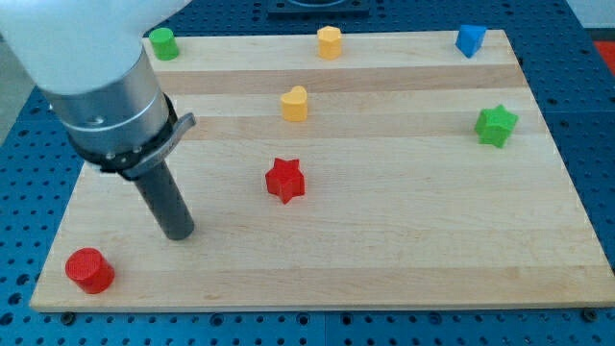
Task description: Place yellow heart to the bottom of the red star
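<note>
A: Sweep the tabletop point(404, 259) from the view's left for me.

B: At the bottom-left corner sits a red cylinder point(89, 270). Just up and to the right of it is my tip point(180, 232), the lower end of the dark rod, resting on bare wood and touching nothing. At the top-left edge there is a green cylinder point(163, 43). Then the red star point(284, 180) near the middle, and above it, a little to the right, the yellow heart point(295, 103). Another yellow block point(330, 42), its shape hard to make out, stands at the top edge. Far right: a green star point(496, 125), and a blue block point(470, 39) at the top-right corner.

A: So the heart is on the wrong side of the star.

B: Yes, it lies above it and must end up below. A straight push down would drive it into the star, I'd judge. Better to bring my tip round to the heart's upper side, push it down past one flank of the star with a clear gap, then nudge it sideways until it sits under the star.

A: Which flank?

B: Probably the right: the wood there is open, and the heart already leans that way. Short pushes through its centre should stop it spinning off.

A: And the jaws?

B: There are none on this arm, so nothing is apart, together or clamped. The rod holds nothing and contacts only the tabletop.
</note>
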Available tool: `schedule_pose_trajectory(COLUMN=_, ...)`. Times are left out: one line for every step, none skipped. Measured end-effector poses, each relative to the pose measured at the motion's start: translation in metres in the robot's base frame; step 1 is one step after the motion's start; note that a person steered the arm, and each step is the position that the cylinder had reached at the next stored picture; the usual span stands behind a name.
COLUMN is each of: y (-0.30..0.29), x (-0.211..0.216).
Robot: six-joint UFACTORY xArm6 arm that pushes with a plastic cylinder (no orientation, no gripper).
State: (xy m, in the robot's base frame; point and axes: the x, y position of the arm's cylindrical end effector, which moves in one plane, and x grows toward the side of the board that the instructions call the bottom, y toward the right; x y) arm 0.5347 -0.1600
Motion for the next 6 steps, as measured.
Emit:
schedule_pose_trajectory(y=0.0, x=-0.023)
schedule_pose_trajectory(y=0.0, x=-0.046)
schedule_pose_trajectory(y=0.003, x=-0.067)
schedule_pose_trajectory(y=0.015, x=-0.089)
schedule_pose_trajectory(y=0.029, x=-0.113)
schedule_pose_trajectory(y=0.041, x=-0.138)
